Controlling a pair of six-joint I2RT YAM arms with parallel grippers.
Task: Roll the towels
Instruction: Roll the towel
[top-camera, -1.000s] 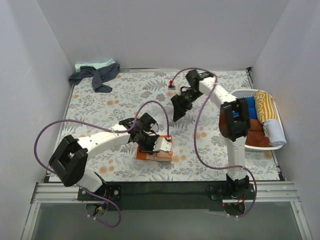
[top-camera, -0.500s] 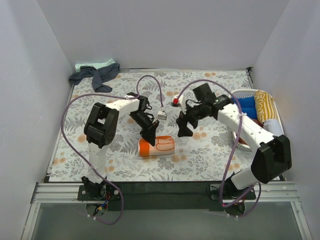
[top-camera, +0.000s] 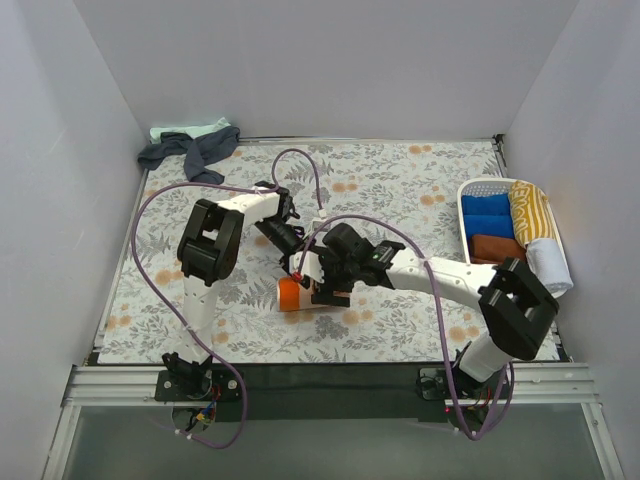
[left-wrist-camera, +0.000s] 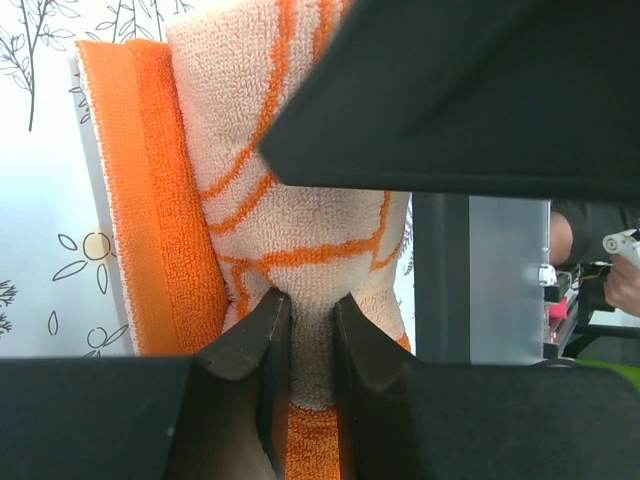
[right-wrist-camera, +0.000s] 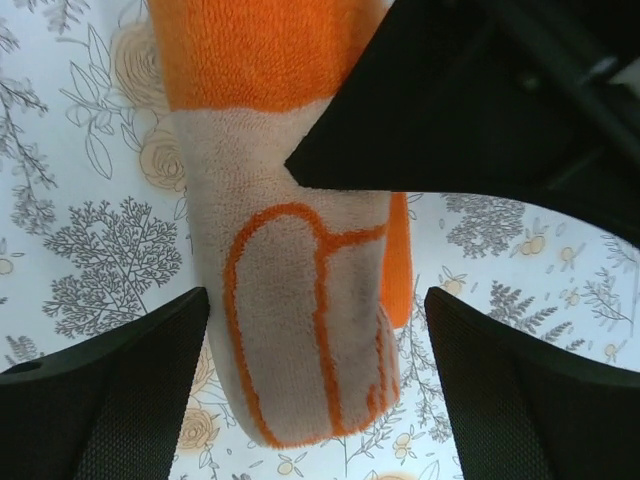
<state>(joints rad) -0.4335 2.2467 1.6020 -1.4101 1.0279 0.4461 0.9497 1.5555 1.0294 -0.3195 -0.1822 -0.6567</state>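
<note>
The orange towel (top-camera: 297, 294) lies as a loose roll on the floral surface (top-camera: 430, 200), in the lower centre of the top view. Its long axis runs roughly left to right there, with the plain orange end at the left. Both arms meet over it, but the left is clearly the nearer.

The left arm's fingers (left-wrist-camera: 262, 350) are narrow and pinch a ridge of the terry between them at the bottom centre of the left wrist view. The rest of the roll stretches away from them toward the top of that frame.

The right arm's fingers (right-wrist-camera: 120, 390) stand wide and hold nothing, one at the lower left and one at the lower right of the right wrist view. The roll runs top to bottom between them, its lettered end toward the bottom. It sits closer to the lower-left finger; whether it touches that finger I cannot tell.

The roll's long axis therefore lies along the right arm's reach, not across it. Closing these fingers would probably squeeze the roll across its width, slightly off centre.
</note>
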